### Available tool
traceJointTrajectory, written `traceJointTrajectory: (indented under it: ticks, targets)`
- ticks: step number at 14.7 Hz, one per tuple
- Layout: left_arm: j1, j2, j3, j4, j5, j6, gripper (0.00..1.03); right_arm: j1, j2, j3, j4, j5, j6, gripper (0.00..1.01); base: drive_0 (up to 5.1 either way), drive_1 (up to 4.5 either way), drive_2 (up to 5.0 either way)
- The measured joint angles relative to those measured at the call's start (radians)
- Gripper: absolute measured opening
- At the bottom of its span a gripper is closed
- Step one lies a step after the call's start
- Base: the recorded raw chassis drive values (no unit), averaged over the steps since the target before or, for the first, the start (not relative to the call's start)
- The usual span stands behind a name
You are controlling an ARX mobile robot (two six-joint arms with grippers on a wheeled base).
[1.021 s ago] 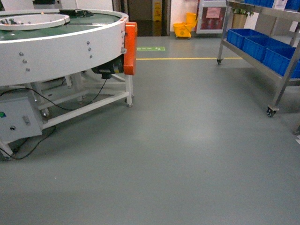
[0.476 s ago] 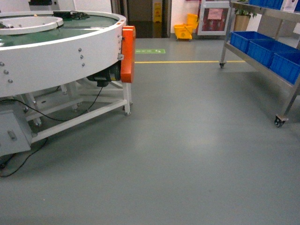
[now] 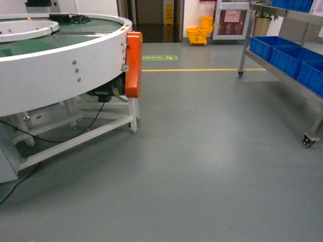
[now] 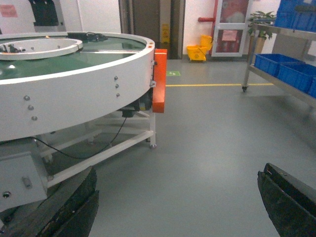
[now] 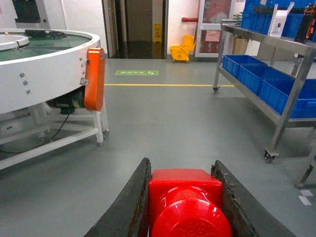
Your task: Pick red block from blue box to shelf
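The red block (image 5: 186, 197) fills the bottom of the right wrist view, stud toward the camera, with my right gripper (image 5: 181, 167) shut on it and a dark finger pressed against each side. My left gripper (image 4: 178, 173) is open above bare floor, nothing between its fingers (image 4: 74, 207). The shelf (image 3: 282, 64) stands at the right, a steel rack on casters; it also shows as the shelf (image 5: 256, 96) in the right wrist view and the shelf (image 4: 279, 85) in the left wrist view. The blue box is out of view. Neither gripper shows in the head view.
A large white round conveyor table (image 3: 60, 70) with an orange guard (image 3: 133, 63) stands at the left, cables under it. Dark blue crates (image 3: 287, 53) sit on the shelf's low tier. A yellow mop bucket (image 3: 199, 31) stands by the far doorway. Grey floor lies between.
The head view has advanced: the conveyor has slid left and lower in frame, and the shelf's caster has moved right and down toward the frame edge.
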Motion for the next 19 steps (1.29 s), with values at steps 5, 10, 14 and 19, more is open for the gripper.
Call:
traceJointTrajectory:
  ticks: [5,10,14,19]
  targets:
    - [0.0,0.0,0.0,0.001,-0.001,0.0,0.98,0.0,0.0,0.0,-0.001,0.0,0.0,0.28,0.0,4.19,-4.3]
    - [0.0,0.0,0.0,0.002,-0.002,0.0,0.98,0.0,0.0,0.0,0.0,0.0,0.0,0.28,0.1,4.3,-4.2]
    - [0.0,0.0,0.0,0.001,-0.002,0.0,0.98,0.0,0.0,0.0,0.002,0.0,0.0,0.28,0.1,4.33,-4.2]
    - [0.0,0.0,0.0,0.0,-0.002,0.0,0.98,0.0,0.0,0.0,0.001,0.0,0.0,0.28,0.0,4.33,-4.2]
